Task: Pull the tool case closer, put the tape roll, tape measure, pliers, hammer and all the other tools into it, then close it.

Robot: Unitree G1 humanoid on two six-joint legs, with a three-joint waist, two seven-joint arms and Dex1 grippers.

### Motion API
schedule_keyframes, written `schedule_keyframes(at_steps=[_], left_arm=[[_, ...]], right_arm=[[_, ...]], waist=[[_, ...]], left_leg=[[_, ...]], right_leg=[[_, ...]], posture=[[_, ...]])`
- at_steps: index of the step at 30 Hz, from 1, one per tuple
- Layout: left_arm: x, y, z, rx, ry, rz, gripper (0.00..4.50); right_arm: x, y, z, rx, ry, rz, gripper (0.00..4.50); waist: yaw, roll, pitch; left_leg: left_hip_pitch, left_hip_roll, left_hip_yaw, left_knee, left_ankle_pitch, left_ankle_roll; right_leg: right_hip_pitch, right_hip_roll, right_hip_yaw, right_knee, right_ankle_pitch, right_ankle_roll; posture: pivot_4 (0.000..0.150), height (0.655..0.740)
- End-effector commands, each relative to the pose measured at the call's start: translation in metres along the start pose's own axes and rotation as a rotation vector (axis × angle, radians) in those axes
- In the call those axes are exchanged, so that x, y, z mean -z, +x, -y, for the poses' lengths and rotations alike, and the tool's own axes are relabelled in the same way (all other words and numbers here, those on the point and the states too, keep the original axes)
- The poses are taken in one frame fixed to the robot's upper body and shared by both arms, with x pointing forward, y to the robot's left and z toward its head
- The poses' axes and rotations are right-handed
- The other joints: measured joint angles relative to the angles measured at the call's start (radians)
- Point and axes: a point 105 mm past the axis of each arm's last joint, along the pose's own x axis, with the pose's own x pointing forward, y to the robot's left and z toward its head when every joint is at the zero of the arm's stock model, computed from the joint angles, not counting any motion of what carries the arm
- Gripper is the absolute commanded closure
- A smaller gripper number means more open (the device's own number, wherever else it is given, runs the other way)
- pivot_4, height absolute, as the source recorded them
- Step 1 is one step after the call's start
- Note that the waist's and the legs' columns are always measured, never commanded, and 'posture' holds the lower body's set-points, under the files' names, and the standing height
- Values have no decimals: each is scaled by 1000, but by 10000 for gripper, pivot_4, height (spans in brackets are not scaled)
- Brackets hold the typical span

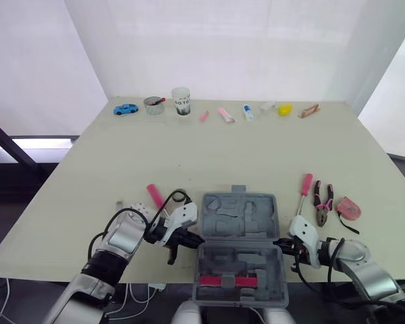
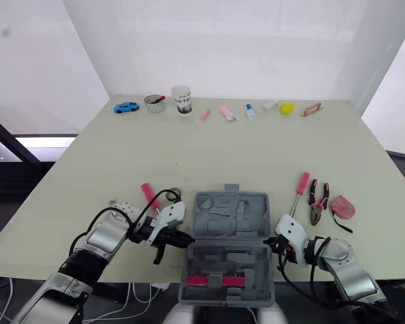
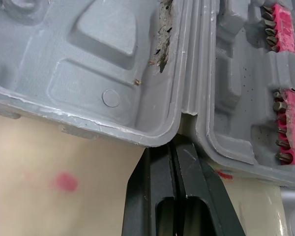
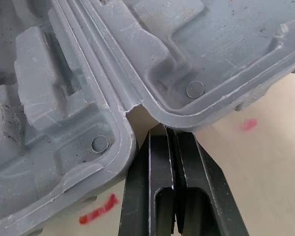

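The case [image 1: 239,229] lay open at the middle of the tabletop's [image 1: 256,148] near edge, between the hands; its long axis ran from near edge to far edge, lid toward the far edge. The left hand [image 3: 173,147] and right hand [image 4: 163,132] were each pressed together, tips at the hinge notches. The pull-closer step seemed nearly done; next, a hand would need to spread for the pliers [image 1: 323,202] to the right of the case.

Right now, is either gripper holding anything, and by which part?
Nothing is held. The left gripper and the right gripper are both shut empty, tips at the hinge ends of the tool case.
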Motion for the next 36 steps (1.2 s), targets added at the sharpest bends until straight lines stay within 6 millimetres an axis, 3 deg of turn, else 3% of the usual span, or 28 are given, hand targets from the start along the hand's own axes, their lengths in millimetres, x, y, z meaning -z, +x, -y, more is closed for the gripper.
schedule_keyframes(at_steps=[1, 12, 36], left_arm=[[0, 3, 4, 8, -1, 3, 45000], [4, 5, 15, 36, -29, 4, 45000], [-3, 9, -6, -38, -22, 15, 45000]], right_arm=[[-15, 8, -7, -32, -40, 54, 44589], [-11, 4, -1, -2, -45, 40, 44589], [-14, 6, 8, 40, -41, 50, 44589]], waist=[[0, 0, 0], [1, 0, 0], [8, 1, 0]], left_leg=[[0, 0, 0, 0, 0, 0], [0, 0, 1, 0, 0, 0], [0, 0, 1, 4, 0, 0]], right_leg=[[0, 0, 0, 0, 0, 0], [0, 0, 1, 0, 0, 0], [1, 1, 3, 1, -1, -3]], posture=[[1500, 7400], [1500, 7400], [1500, 7400]])
